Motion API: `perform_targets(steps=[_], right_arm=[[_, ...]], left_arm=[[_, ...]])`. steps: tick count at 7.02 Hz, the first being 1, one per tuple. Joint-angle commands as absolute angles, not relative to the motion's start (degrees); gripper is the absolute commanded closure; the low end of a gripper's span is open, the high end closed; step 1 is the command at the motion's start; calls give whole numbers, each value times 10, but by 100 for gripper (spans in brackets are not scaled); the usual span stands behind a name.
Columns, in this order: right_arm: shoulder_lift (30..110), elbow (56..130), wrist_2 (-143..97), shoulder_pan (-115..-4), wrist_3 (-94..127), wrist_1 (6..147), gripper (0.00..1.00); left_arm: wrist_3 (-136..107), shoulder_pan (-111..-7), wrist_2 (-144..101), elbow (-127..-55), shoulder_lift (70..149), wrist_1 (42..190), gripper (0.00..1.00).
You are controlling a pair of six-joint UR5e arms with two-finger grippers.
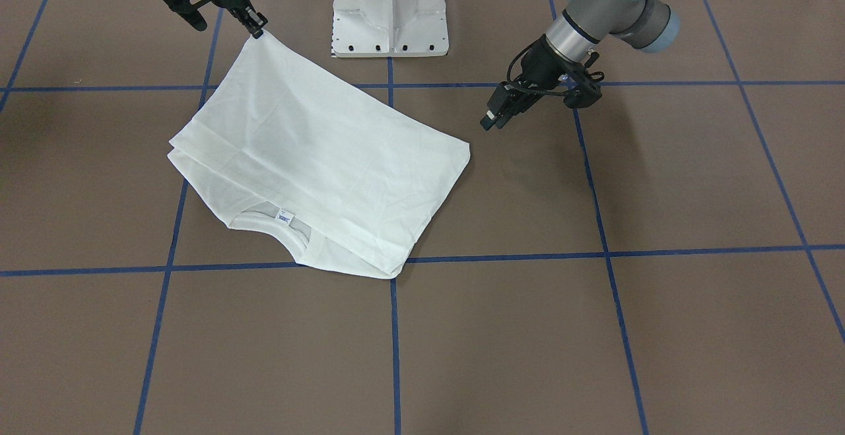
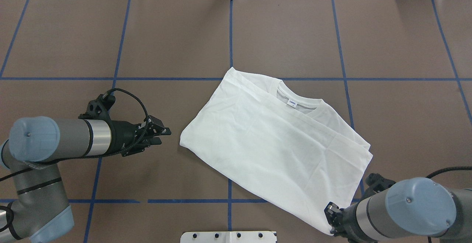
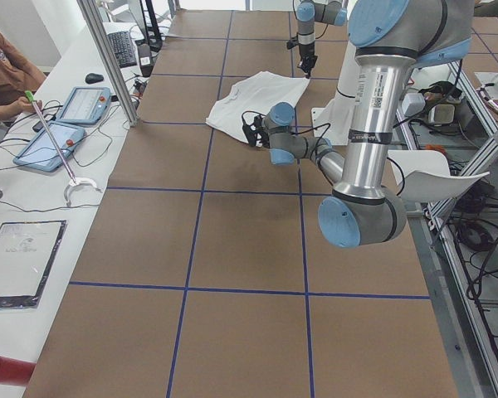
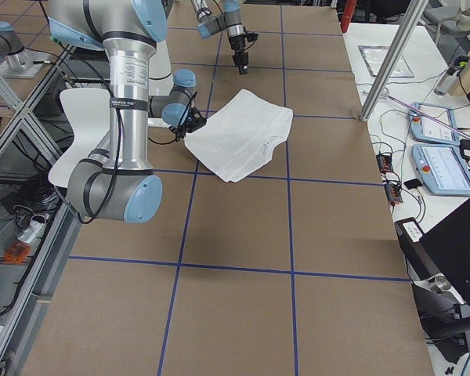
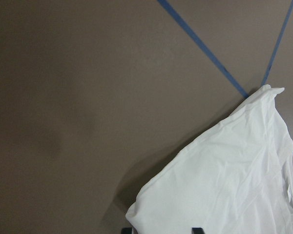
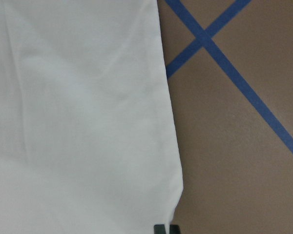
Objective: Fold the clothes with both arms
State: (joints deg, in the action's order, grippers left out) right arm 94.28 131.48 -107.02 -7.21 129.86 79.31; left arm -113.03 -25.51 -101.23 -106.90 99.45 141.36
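Right arm (image 2: 405, 211) pinches T-shirt (image 2: 273, 143) corner; left arm (image 2: 73, 138) hovers.

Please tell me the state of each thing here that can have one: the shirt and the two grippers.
White long-sleeved T-shirt: folded, lying on the brown table, one corner pinched.
Right black two-finger gripper: shut on that corner of the T-shirt.
Left black two-finger gripper: open, empty, beside the T-shirt and not touching it.
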Motion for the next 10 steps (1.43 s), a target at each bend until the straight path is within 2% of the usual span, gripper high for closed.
perform_targets(steps=[1,2,3,10], right_arm=[[946,1325,-1071,-19,1334,795,100],[947,1325,-1070,-9,1336,795,100],[948,1325,-1064,3,1336,809,94],[947,1327,-1062,19,1337,828,89]], left_arm=[[-1157,-211,-1012,-1064,1045,1329,42],[-1169,-186,-1009,-1059,1084,1265,41],[-1179,-164,-1007,-1056,1095,1245,40],[-1173,-159,-984,-1028,1103,1241,43]])
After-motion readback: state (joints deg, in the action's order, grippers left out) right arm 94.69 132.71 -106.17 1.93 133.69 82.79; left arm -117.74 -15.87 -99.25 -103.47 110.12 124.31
